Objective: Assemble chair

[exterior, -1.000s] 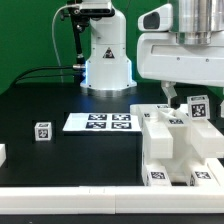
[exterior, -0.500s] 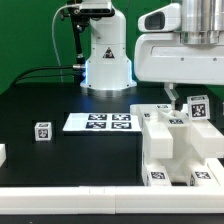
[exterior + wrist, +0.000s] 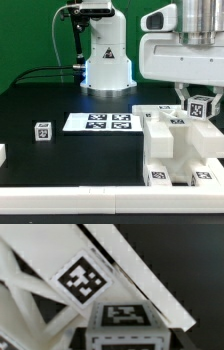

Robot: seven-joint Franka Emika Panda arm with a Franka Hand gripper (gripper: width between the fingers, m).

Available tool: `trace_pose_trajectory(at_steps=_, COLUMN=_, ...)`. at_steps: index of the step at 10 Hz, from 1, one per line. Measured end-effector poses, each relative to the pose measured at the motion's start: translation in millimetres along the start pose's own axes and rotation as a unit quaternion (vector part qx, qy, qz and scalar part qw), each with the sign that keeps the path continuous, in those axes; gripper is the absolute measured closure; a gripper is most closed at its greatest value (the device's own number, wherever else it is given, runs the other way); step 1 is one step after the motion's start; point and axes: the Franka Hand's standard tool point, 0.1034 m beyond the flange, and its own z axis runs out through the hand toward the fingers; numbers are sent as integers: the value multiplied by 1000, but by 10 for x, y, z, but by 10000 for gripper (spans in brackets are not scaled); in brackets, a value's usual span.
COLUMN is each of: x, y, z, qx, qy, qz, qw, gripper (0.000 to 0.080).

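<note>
Chair (image 3: 165,150) looks partway joined, I'd judge — left to right on the tabletop (image 3: 60,162): lone tagged cube (image 3: 42,131), marker board (image 3: 100,122), then the chair at the exterior view's right. End effector (image 3: 199,102) straddles its top tagged piece (image 3: 201,108) — clamped on it, I'd say.

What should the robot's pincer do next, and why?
Probably open the pincer and release the small glossy white plastic block with a square tag. The pincer hangs right over that block, with a finger on each side of it, above the chunky white plastic chair structure. It already grips the block.
</note>
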Motion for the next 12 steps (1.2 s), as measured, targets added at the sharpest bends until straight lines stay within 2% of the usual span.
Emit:
trace_pose_trajectory(at_steps=2, x=-15, y=-10, z=5, qx=0, qy=0, qz=155, qw=988, gripper=535)
trace_pose_trajectory(at_steps=4, x=-28, y=-16, z=8, qx=6, qy=-8, qz=305, qw=952, gripper=535)
trace_pose_trajectory(at_steps=5, x=-28, y=-13, z=7, qx=8, qy=-11, qz=310, qw=951, gripper=535)
trace_pose_trajectory(at_steps=6, x=-28, y=-12, z=7, qx=8, qy=-11, qz=305, qw=952, gripper=535)
trace_pose_trajectory(at_steps=7, x=-28, y=-12, z=8, qx=8, qy=-11, qz=294, qw=956, gripper=474)
trace_pose_trajectory(at_steps=8, x=-28, y=-10, z=14, qx=8, qy=-10, qz=263, qw=965, gripper=474)
trace_pose_trajectory(at_steps=9, x=-15, y=-20, z=4, qx=9, qy=-9, qz=176, qw=984, gripper=292)
trace_pose_trajectory(at_steps=10, x=-1, y=-32, z=-5, qx=10, qy=-10, qz=77, qw=997, gripper=292)
trace_pose_trajectory(at_steps=11, x=-34, y=-30, z=9, qx=3, qy=-17, qz=20, qw=1000, gripper=180)
trace_pose_trajectory(at_steps=12, x=-24, y=-32, z=11, qx=5, qy=-15, qz=-4, qw=1000, gripper=159)
